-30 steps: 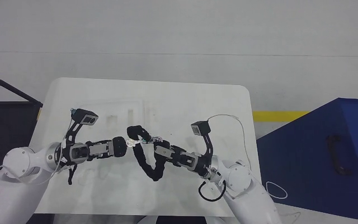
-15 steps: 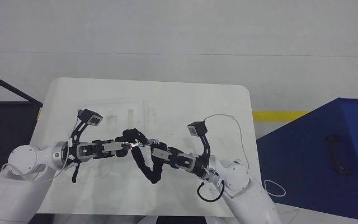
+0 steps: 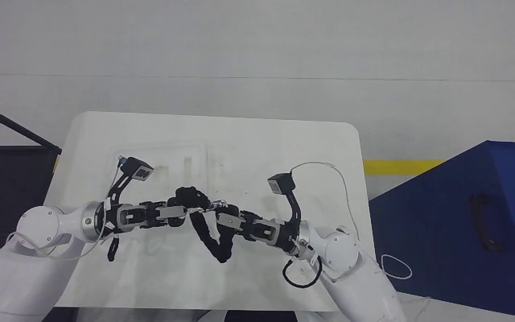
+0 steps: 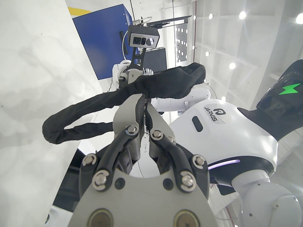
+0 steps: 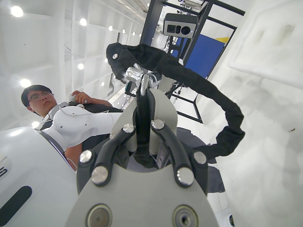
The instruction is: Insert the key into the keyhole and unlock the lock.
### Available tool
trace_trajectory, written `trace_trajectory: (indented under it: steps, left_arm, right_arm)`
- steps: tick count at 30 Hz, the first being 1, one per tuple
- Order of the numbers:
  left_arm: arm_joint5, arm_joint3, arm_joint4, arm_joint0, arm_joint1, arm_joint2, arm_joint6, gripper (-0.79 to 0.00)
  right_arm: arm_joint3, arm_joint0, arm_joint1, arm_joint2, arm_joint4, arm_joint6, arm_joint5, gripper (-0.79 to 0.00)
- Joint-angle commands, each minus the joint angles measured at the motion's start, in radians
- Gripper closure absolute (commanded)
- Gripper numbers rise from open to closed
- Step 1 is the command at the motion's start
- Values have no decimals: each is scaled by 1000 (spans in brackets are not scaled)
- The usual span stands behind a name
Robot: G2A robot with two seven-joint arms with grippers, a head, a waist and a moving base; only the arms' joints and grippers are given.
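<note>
The 2 arms meet over the middle of the white desk (image 3: pixel 265 145). The left pincer (image 4: pixel 143 100) is clamped tight on the small silver key, at the black fabric-sleeved chain lock (image 4: pixel 165 83). The right pincer (image 5: pixel 144 90) is pinched closed on the black fabric sleeve, right at the lock's chrome cylinder (image 5: pixel 132 72). Can't tell how far in the key is.

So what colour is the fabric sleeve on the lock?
The sleeve is black, clearest in the right wrist view.
</note>
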Motion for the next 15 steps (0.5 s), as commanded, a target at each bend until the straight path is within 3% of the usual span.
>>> trace_trajectory:
  steps: [1,15]
  left_arm:
    - [-1,-1,-2,-1,-2,1,-7,0]
    - [49,-15,42,-16,-8,6,-25,0]
  right_arm:
    - [-4,1,2,2,-3,2,6,0]
    - [-28,7,10,-7,-24,12,16,0]
